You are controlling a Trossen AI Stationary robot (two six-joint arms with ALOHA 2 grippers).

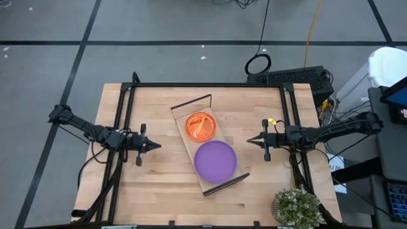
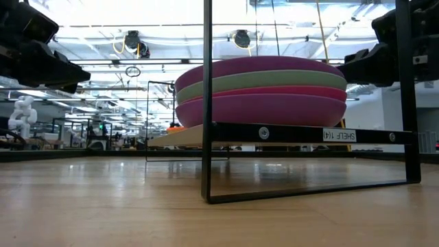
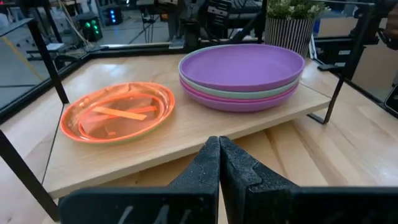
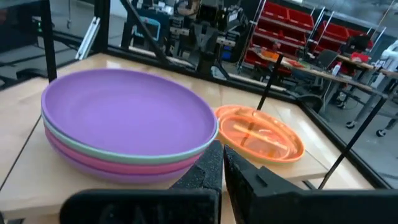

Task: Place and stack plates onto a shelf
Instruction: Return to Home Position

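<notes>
The shelf (image 1: 191, 149), a light wooden board with black wire frames at both short ends, stands slantwise in the table's middle. A stack of large plates lies on its near half: purple (image 1: 215, 160) on top, teal (image 3: 249, 92) under it, then magenta (image 3: 239, 102), another purple lowest. Small translucent plates with orange (image 1: 200, 126) on top lie on its far half. My left gripper (image 1: 156, 145) hovers shut and empty left of the shelf. My right gripper (image 1: 250, 141) hovers shut and empty right of it.
A black rail frame (image 1: 210, 85) runs around the tabletop. A potted plant (image 1: 297, 207) stands at the near right corner. Bare wooden tabletop (image 1: 159, 184) lies near and left of the shelf. A keyboard (image 1: 299, 77) lies beyond the far edge.
</notes>
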